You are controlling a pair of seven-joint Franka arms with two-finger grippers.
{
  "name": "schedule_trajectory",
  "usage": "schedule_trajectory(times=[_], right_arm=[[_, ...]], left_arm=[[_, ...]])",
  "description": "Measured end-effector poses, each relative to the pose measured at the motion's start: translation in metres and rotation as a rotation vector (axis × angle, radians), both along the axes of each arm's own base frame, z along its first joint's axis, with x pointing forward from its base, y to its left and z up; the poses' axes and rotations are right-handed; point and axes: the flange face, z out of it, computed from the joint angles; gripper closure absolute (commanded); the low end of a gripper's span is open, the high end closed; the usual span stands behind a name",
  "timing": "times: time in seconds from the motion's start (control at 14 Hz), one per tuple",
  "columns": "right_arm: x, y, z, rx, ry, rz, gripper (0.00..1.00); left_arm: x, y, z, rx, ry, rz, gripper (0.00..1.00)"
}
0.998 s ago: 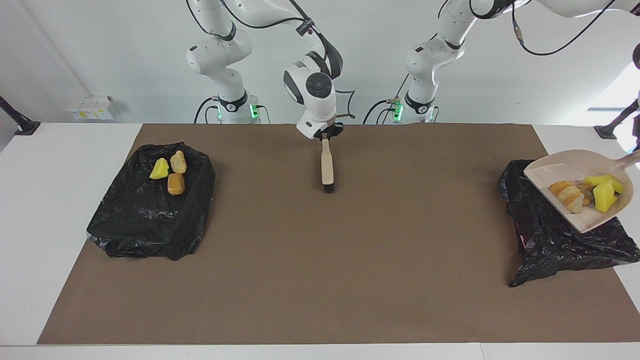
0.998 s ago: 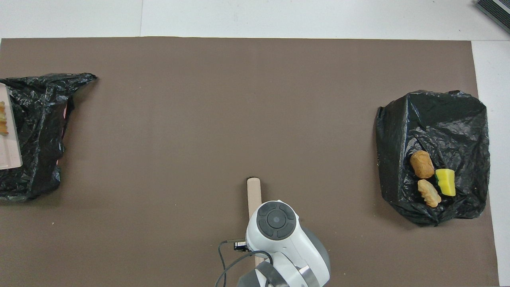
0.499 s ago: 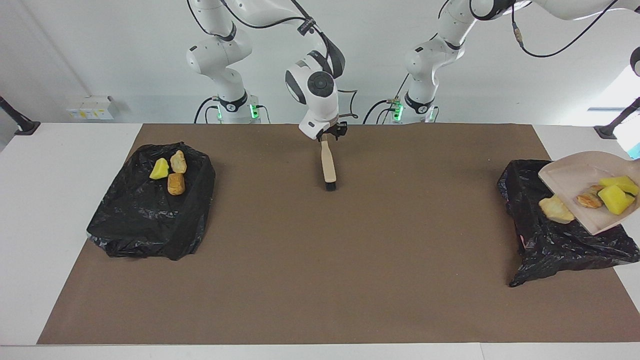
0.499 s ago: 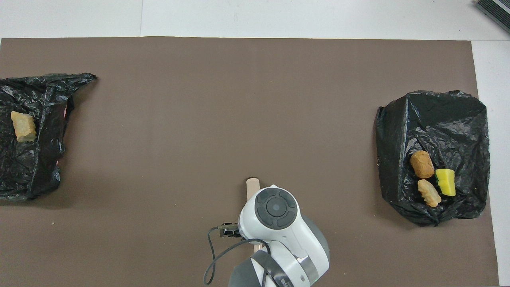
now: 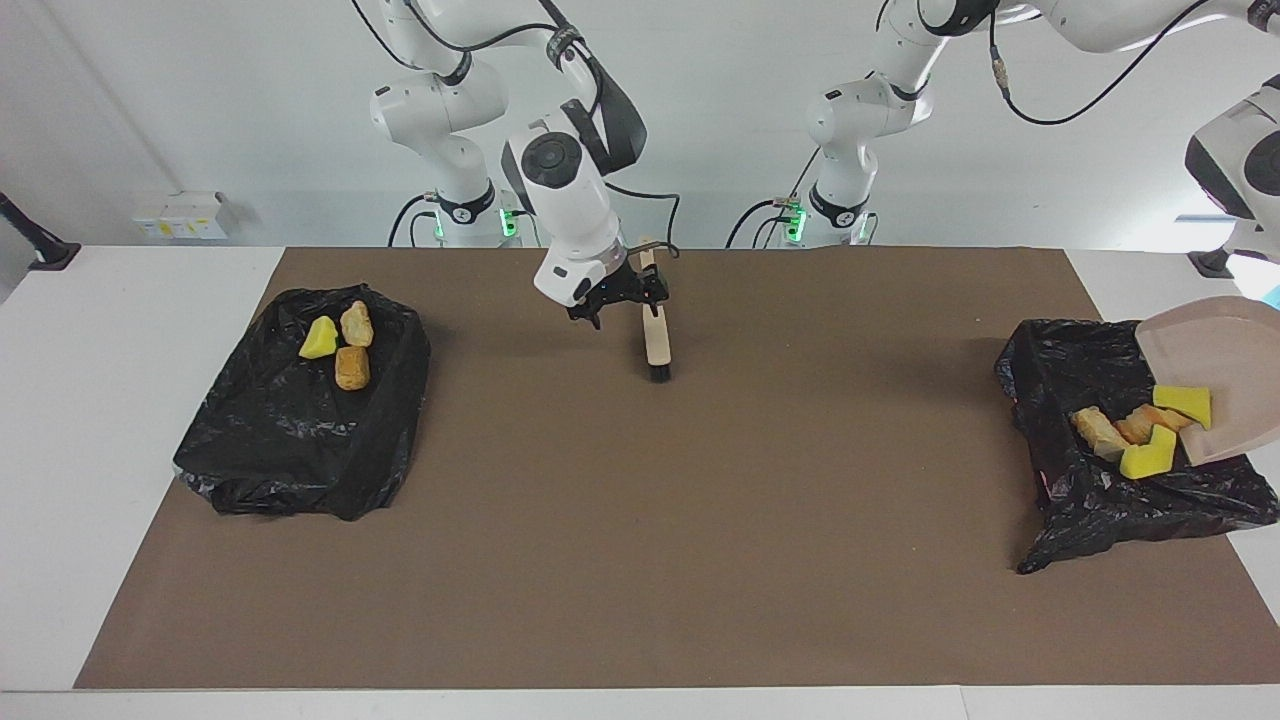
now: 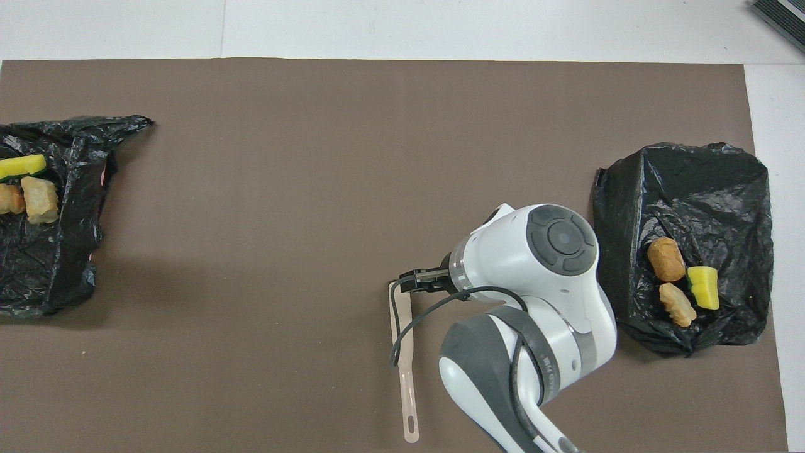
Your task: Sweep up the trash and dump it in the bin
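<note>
Trash [image 5: 1140,432] slides from the tilted dustpan [image 5: 1225,380] into the bin [image 5: 1060,400] beneath, the left gripper unseen but clamped, while the right gripper [image 5: 612,298] hangs spread beside the brush [image 5: 655,335].

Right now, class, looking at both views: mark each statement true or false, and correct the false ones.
1. The brush lies on the brown mat. True.
2. The right claw is shut on the brush. False: it is open, up beside the handle.
3. The dustpan lies flat on the mat. False: it tilts over the left-end bag.
4. Three trash pieces lie in the right-end bag. True.
</note>
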Motion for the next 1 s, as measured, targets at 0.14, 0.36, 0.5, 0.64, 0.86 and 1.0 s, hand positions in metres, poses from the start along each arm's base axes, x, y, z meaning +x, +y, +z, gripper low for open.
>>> schedule_trajectory(times=[0.14,0.36,0.5,0.64,0.86,1.0], right_arm=[[0.014,-0.01,0.02,-0.007,-0.048,-0.007,0.0],[0.026,-0.038,0.058,-0.108,-0.145,0.018,0.0],[0.033,-0.074,0.087,-0.165,-0.203,-0.011,0.0],[0.037,-0.101,0.105,-0.211,-0.232,-0.037,0.0],[0.046,-0.14,0.123,-0.24,-0.221,-0.098,0.0],[0.049,-0.169,0.142,-0.263,-0.184,-0.144,0.0]], left_arm=[[-0.005,-0.001,0.01,0.035,-0.008,-0.028,1.0],[-0.008,-0.008,0.028,0.022,-0.015,-0.073,1.0],[-0.01,-0.012,0.034,-0.107,-0.066,-0.053,1.0],[-0.014,-0.013,0.031,-0.234,-0.101,-0.006,1.0],[-0.02,-0.019,0.021,-0.406,-0.166,0.132,1.0],[-0.023,-0.026,0.015,-0.499,-0.213,0.233,1.0]])
